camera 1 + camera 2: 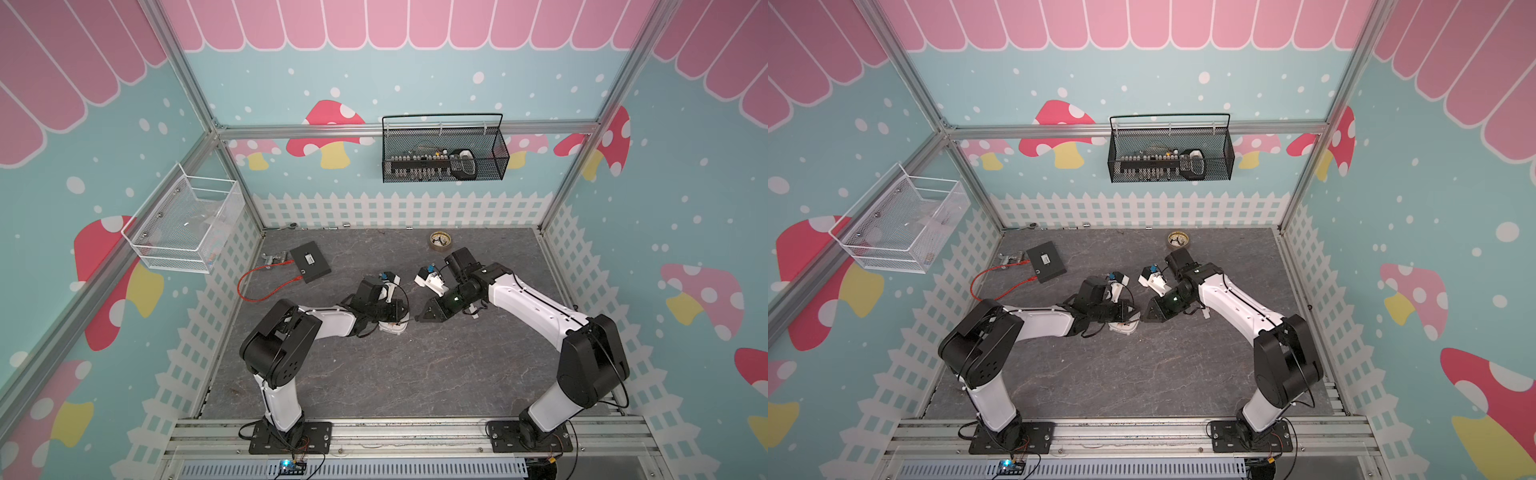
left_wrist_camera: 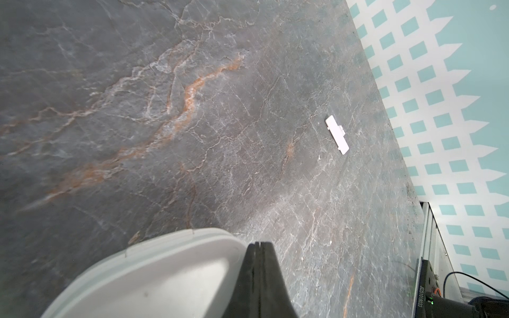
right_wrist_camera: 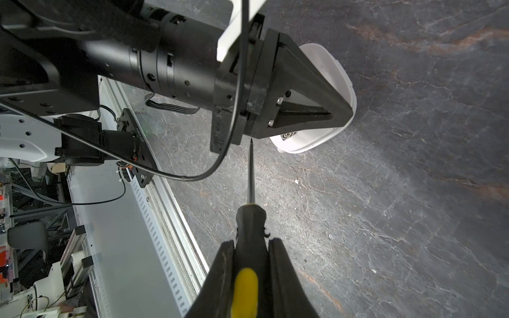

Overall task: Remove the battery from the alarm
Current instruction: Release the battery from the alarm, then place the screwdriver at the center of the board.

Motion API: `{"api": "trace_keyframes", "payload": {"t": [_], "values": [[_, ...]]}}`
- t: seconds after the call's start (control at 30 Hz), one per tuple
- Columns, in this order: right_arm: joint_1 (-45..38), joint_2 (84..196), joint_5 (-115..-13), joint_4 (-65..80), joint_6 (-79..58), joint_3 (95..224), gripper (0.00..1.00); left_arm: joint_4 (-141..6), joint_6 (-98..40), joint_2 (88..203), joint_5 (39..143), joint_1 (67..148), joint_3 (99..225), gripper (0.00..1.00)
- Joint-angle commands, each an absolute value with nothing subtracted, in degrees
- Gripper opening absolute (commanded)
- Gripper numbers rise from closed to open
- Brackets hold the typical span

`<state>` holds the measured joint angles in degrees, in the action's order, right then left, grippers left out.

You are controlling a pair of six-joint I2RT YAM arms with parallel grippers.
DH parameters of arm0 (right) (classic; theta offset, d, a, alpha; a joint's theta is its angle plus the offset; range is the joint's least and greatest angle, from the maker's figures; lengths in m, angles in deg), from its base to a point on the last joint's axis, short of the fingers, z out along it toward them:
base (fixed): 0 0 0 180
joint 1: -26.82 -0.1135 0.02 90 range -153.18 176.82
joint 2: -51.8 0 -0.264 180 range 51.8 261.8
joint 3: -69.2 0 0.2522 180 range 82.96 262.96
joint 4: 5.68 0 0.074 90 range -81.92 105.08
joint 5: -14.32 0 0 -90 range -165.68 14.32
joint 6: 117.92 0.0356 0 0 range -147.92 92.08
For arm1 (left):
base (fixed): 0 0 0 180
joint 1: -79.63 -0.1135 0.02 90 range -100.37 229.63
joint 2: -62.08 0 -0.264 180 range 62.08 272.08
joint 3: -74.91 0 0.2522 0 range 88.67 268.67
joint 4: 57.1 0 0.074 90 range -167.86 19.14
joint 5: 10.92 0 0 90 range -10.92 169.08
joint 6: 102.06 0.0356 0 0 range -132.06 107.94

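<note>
Spotted the left gripper (image 2: 257,246) pressed together right at the rim of the white alarm (image 2: 165,269), flat on the worktop (image 2: 248,110). Caught the right gripper (image 3: 252,242) pinching the screwdriver (image 3: 251,220) handle, tip near the alarm.

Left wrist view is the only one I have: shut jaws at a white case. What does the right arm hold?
Observer: The right arm grips a screwdriver, jaws shut on its black-and-yellow handle.
Operator: Where does its tip point?
Observer: Toward the alarm, your white case, without touching it.
Operator: Is the battery visible?
Observer: Only partly; the left arm lays its jaws across the alarm.
</note>
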<state>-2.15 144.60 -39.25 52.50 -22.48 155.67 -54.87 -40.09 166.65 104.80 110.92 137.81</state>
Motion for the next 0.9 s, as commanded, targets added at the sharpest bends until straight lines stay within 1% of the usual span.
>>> {"api": "trace_keyframes", "payload": {"t": [0.0, 0.2, 0.4, 0.63, 0.8, 0.87], "values": [[-2.4, 142.8, -40.1, 54.1, -23.1, 155.3, 0.0, -70.4, -38.8, 172.1, 100.4, 110.6, 133.5, 0.0], [-1.8, 140.9, -47.0, 58.2, -22.4, 155.0, 0.0, -70.4, -39.0, 171.5, 100.4, 110.7, 133.5, 0.0], [0.0, 137.6, -54.2, 57.0, -15.7, 152.8, 0.0, -70.4, -39.8, 169.1, 100.3, 110.6, 133.6, 0.0], [1.4, 135.8, -55.9, 43.0, -2.2, 145.4, 0.0, -70.4, -40.9, 167.5, 100.2, 110.9, 133.9, 0.0], [2.1, 131.6, -58.5, 27.1, 10.4, 137.6, 0.0, -70.7, -41.6, 166.6, 99.6, 111.0, 134.8, 0.0], [2.2, 128.5, -61.5, 20.9, 15.8, 133.4, 0.0, -70.9, -41.8, 166.2, 99.4, 111.0, 135.1, 0.0]]}}
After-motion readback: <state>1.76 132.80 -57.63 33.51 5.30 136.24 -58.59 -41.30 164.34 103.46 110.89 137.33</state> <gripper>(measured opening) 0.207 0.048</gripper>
